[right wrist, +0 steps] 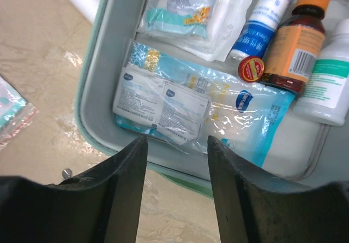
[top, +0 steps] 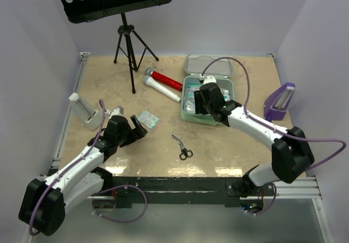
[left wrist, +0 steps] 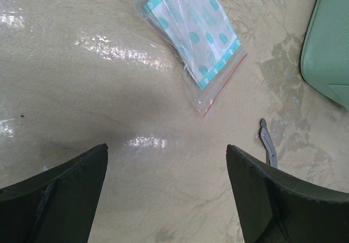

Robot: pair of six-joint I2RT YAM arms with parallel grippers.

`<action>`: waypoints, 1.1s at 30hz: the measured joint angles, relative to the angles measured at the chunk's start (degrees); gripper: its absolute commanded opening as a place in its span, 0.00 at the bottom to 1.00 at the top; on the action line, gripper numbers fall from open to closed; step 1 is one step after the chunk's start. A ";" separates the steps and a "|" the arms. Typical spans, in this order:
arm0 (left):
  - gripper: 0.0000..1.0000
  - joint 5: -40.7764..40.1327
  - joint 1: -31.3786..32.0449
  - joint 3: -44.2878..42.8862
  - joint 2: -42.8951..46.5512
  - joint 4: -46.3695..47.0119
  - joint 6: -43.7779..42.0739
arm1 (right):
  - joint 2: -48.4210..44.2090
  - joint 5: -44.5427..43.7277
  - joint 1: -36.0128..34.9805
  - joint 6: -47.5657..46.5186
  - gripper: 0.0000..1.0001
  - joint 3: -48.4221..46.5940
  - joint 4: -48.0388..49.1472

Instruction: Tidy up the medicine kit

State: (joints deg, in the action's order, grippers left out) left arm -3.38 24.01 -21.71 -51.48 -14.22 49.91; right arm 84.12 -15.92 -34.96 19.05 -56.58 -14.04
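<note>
Directly beneath the right claw [right wrist: 177,144], jaws parted and empty, lies the open medicine kit [right wrist: 94,63].

Medicine kit [left wrist: 330,46] partly off-frame

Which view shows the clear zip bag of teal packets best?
Left wrist: the zip bag is nearly whole in the upper frame, red seal and teal print sharp. Top external shows it small; right wrist catches only a corner at the left edge.
</note>
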 measured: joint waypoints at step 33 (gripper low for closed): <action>0.93 1.66 0.00 1.70 1.38 -0.15 0.00 | 4.42 -5.25 -1.33 4.02 0.47 -4.76 1.66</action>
State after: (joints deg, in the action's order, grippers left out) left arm -1.72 24.01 -20.01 -50.11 -14.37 49.91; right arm 88.53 -21.17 -36.29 23.07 -61.34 -12.38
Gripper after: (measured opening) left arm 0.929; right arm 0.444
